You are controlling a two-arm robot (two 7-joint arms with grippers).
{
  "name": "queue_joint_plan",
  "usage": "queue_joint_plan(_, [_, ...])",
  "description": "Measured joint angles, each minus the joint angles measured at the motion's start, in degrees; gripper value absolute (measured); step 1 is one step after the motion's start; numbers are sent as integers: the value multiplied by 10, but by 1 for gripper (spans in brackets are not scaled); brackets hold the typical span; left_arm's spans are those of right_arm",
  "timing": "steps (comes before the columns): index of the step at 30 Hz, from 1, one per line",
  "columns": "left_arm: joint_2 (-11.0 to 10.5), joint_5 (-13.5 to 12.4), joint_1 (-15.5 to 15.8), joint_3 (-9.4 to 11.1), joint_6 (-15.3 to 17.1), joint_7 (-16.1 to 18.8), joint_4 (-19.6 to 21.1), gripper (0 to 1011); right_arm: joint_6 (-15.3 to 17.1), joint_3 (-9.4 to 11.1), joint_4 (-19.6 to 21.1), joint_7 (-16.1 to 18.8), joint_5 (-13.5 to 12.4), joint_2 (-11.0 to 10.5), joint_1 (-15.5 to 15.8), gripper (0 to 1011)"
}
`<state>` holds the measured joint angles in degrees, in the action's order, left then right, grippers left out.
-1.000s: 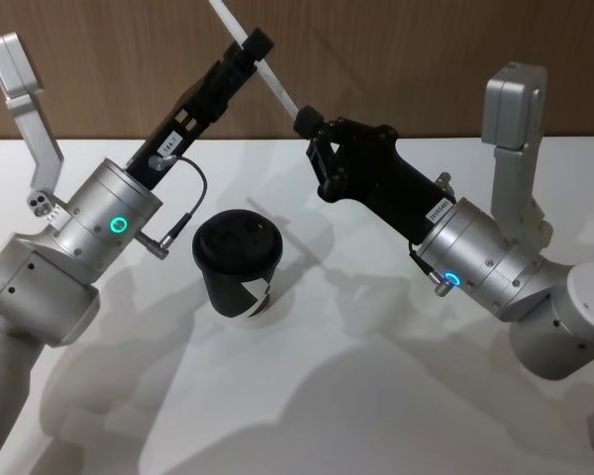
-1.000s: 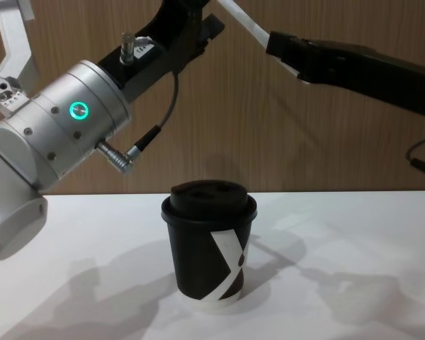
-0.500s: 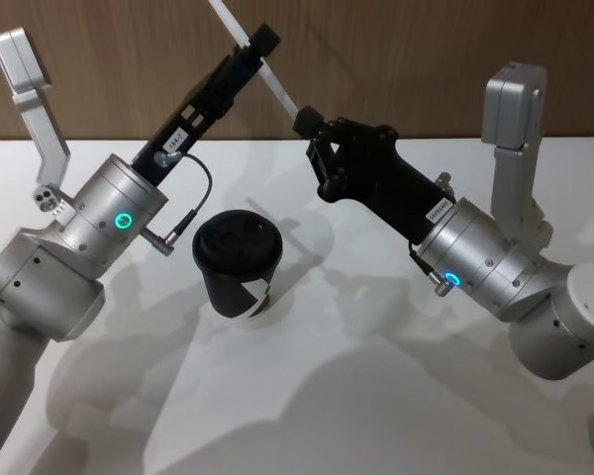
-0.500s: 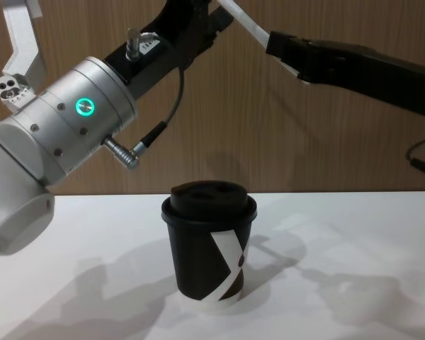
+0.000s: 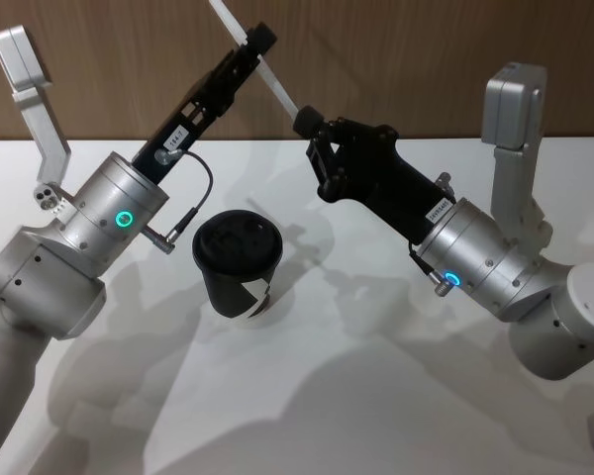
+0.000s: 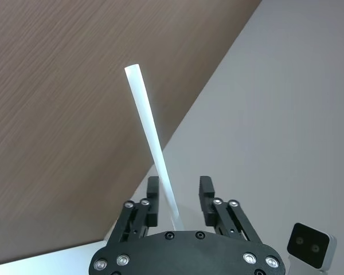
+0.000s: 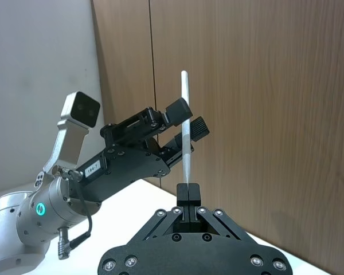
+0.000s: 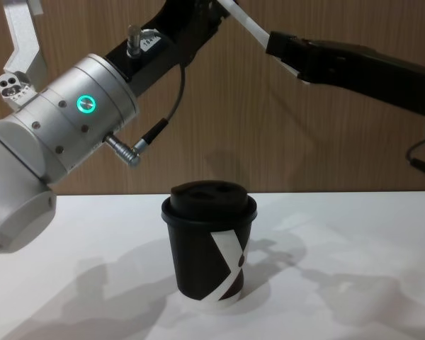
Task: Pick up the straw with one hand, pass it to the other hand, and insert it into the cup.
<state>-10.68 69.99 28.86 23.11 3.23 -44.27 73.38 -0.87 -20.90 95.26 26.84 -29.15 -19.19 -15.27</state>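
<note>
Passing the thin straight white plastic straw [image 5: 280, 91] from hand to hand, above the cup.

The all-black right hand [image 5: 305, 121] is gripping the straw's lower end, fingers closed on it. The slim left hand [image 5: 260, 42], on its silver green-lit wrist, is bracketing the shaft higher up with fingers apart, not yet pinching. The small black paper cup [image 5: 238, 262] is standing on the white worktop [image 5: 376, 396] below both hands. Next, likely: the left hand closing before the right releases.
</note>
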Motion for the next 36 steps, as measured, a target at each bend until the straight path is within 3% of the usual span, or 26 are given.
queue_joint_plan(5, [-1,3,1,2,-3,0,0,274,0,0,0,0,0,0,0,1])
queue_joint_plan(7, [-1,4,1,2,-4,0,-1,255,0,0,0,0,0,0,0,1])
queue_joint_plan(13, [-2,7,2,4,-6,2,-1,50,0,0,0,0,0,0,0,1])
queue_joint_plan(24, [-4,13,3,7,-9,4,-1,5,0,0,0,0,0,0,0,22])
queue_joint_plan(35, [-8,16,1,11,-16,10,3,5,0,0,0,0,0,0,0,318])
queue_joint_plan(36, [-9,16,1,11,-17,10,4,5,0,0,0,0,0,0,0,385])
